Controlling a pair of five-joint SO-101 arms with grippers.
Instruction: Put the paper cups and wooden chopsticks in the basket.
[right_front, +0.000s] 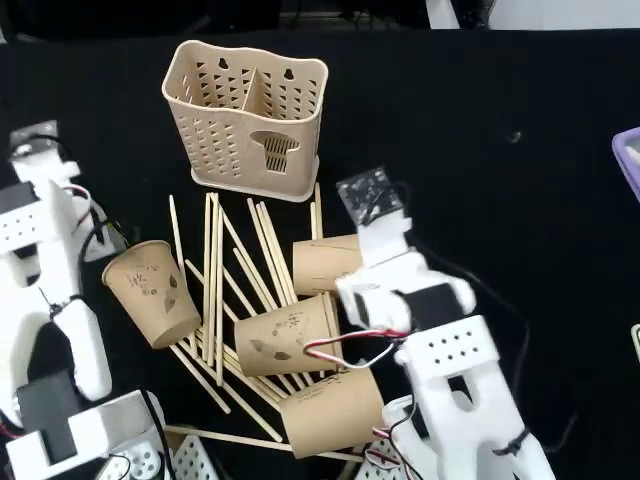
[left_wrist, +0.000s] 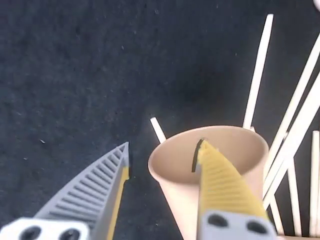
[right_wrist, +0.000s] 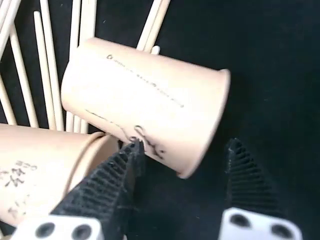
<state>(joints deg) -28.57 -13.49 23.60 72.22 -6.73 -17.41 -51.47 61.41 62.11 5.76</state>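
The beige slotted basket (right_front: 245, 120) stands upright at the back of the black table. Several paper cups lie on their sides among scattered wooden chopsticks (right_front: 213, 275). My left gripper (left_wrist: 164, 145) is open and straddles the rim of the leftmost cup (left_wrist: 210, 165) (right_front: 155, 292): the yellow finger (left_wrist: 222, 185) is inside its mouth, the grey finger (left_wrist: 95, 185) outside. My right gripper (right_wrist: 184, 145) is open just above the rim end of another cup (right_wrist: 145, 105) (right_front: 325, 265), with nothing between its fingers. A third cup (right_wrist: 35, 175) (right_front: 285, 340) lies against that one.
A fourth cup (right_front: 330, 410) lies near the front edge between the arms' bases. A purple object (right_front: 628, 160) sits at the right edge. Bare black cloth (right_front: 480, 130) stretches to the right of the basket.
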